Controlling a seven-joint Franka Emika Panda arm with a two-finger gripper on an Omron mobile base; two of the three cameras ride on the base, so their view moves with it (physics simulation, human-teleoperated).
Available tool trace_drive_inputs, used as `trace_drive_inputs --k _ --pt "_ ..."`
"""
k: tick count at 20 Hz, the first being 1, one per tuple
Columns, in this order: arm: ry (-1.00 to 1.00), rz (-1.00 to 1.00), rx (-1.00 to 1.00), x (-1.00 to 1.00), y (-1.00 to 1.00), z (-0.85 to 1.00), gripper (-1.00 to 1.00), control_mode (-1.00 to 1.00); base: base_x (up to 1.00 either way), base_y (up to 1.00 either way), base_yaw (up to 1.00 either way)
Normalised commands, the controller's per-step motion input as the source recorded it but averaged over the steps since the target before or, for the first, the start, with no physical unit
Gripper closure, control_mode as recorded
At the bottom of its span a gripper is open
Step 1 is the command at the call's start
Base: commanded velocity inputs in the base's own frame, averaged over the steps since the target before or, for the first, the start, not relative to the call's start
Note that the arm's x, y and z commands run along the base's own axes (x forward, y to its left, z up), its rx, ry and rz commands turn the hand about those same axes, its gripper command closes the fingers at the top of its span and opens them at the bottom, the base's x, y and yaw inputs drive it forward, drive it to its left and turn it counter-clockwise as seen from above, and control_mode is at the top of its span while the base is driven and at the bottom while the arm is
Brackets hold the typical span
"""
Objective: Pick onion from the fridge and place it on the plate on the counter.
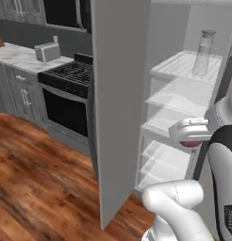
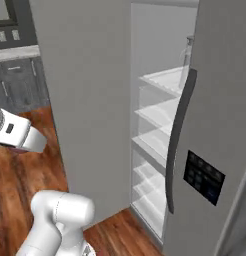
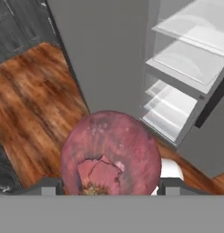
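Onion (image 3: 110, 152) nearest in hand view, clamped betw gripper (image 3: 109, 186) fingertips, held in air outside fridge (image 1: 120, 94), over wood floor (image 3: 36, 95). In left base view it shows under the hand (image 1: 192, 142). Fridge door open; shelves (image 1: 184, 66) bare exc. clear glass jar (image 1: 203, 52) upright on top one. Stove (image 1: 70, 75), counter (image 1: 19, 56) w/ toaster (image 1: 47, 51) further left.
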Motion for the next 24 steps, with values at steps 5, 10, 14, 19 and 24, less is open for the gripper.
trace_drive_inputs --k 5,10,14,19,24 --pt "0.00 0.00 0.00 0.00 0.00 0.00 1.00 1.00 -0.62 0.00 0.63" --pt "0.00 0.00 0.00 0.00 0.00 0.00 1.00 1.00 -0.68 0.00 0.59" --pt "0.00 0.00 0.00 0.00 0.00 0.00 1.00 1.00 -0.50 0.06 0.60" --pt "0.00 0.00 0.00 0.00 0.00 0.00 1.00 1.00 0.19 0.00 0.44" --pt "0.00 0.00 0.00 0.00 0.00 0.00 1.00 1.00 0.70 0.00 0.25"
